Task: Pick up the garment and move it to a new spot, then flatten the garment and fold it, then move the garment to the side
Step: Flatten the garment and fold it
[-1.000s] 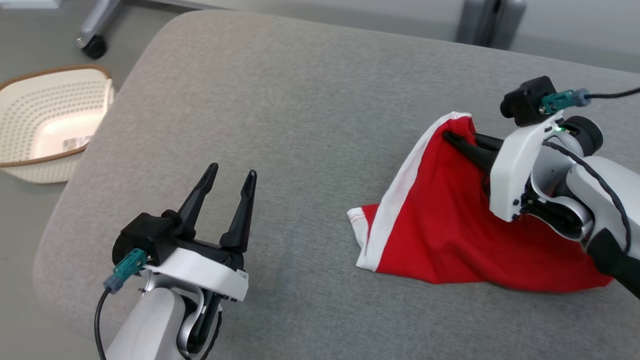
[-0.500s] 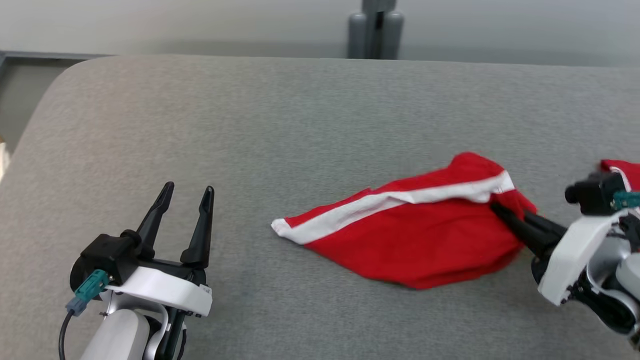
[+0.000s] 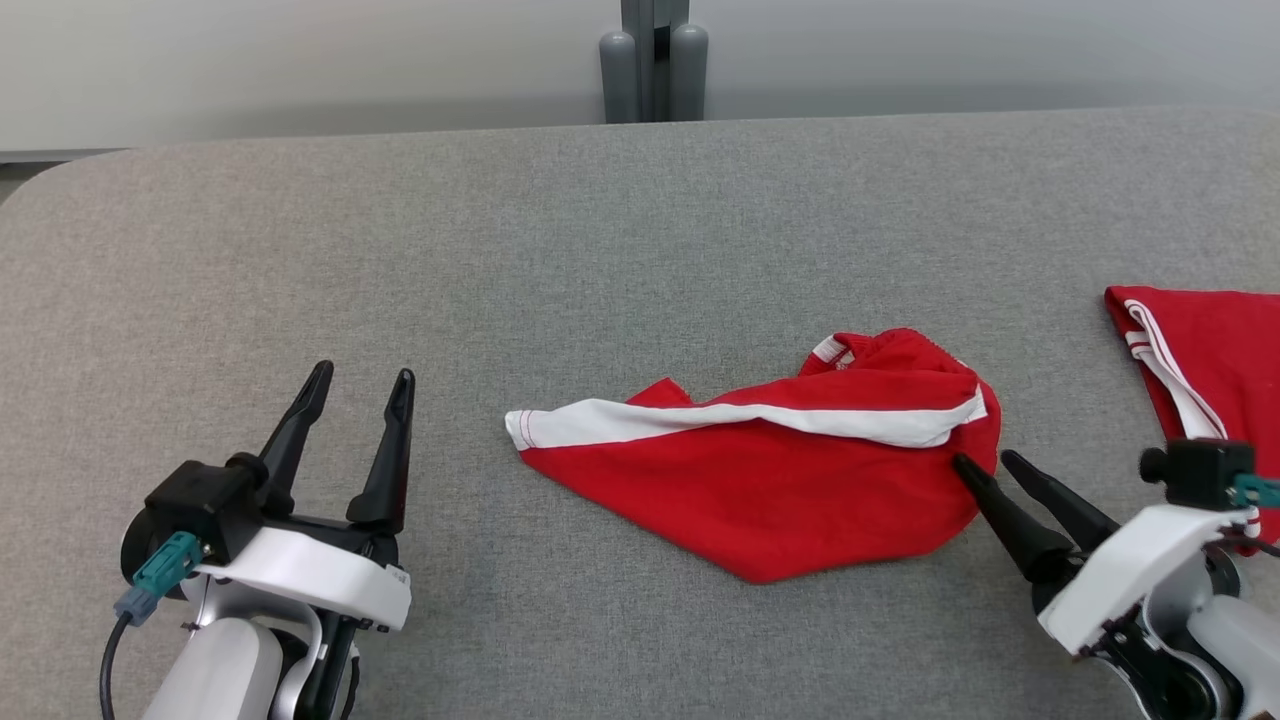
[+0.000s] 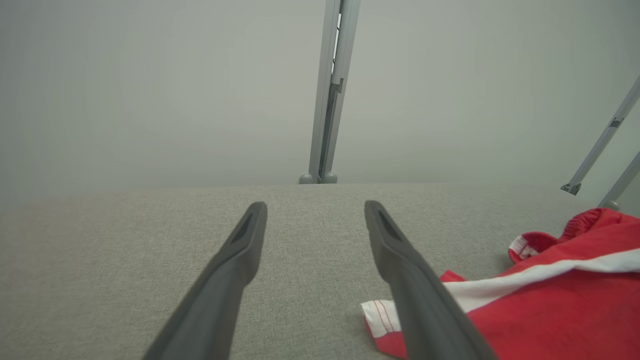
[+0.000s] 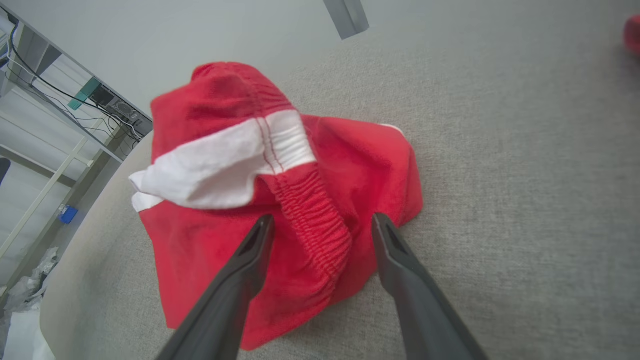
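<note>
Head view: about a second ago the right gripper [image 3: 984, 460] had its fingers closed in the garment [image 3: 790, 490]; now they are spread and free, tips just beside its right edge; the garment lies crumpled in the middle of the grey, felt-like table [image 3: 600, 250]; it is red knit with a white band [image 3: 760, 420] and a gathered waistband [image 5: 312, 225]; the left gripper [image 3: 363, 373] sits well apart at lower left, fingers spread, pointing up.
</note>
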